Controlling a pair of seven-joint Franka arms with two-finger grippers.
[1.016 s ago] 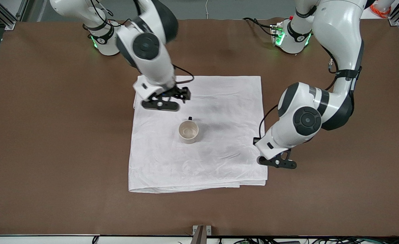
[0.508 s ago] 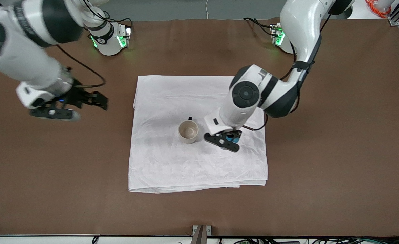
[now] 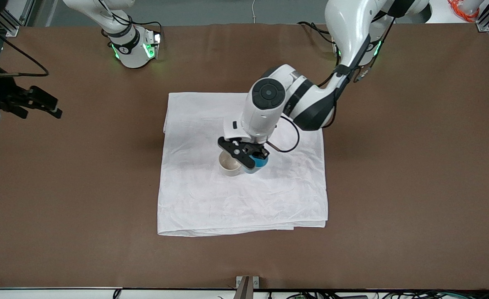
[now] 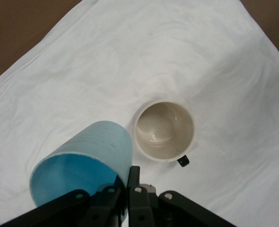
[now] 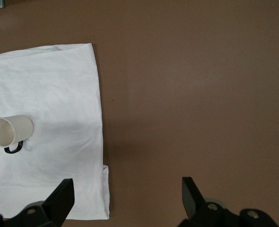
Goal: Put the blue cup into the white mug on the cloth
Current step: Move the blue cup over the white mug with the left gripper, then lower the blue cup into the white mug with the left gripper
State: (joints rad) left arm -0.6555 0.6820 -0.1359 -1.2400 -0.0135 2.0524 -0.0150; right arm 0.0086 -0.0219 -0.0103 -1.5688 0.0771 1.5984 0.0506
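My left gripper is shut on the wall of the blue cup, one finger inside and one outside. It holds the cup tilted well above the cloth, near the white mug on the side toward the left arm's end. In the left wrist view the blue cup is beside the upright, empty mug, with my left gripper pinching its rim. My right gripper is open and empty over bare table at the right arm's end. It also shows in the right wrist view.
The brown table surrounds the cloth on all sides. The right wrist view shows the cloth's edge and the mug with its black handle. The arm bases stand along the table's back edge.
My left arm has carried the blue cup across the cloth toward the mug. My right arm has swung away from the cloth to the right arm's end of the table.
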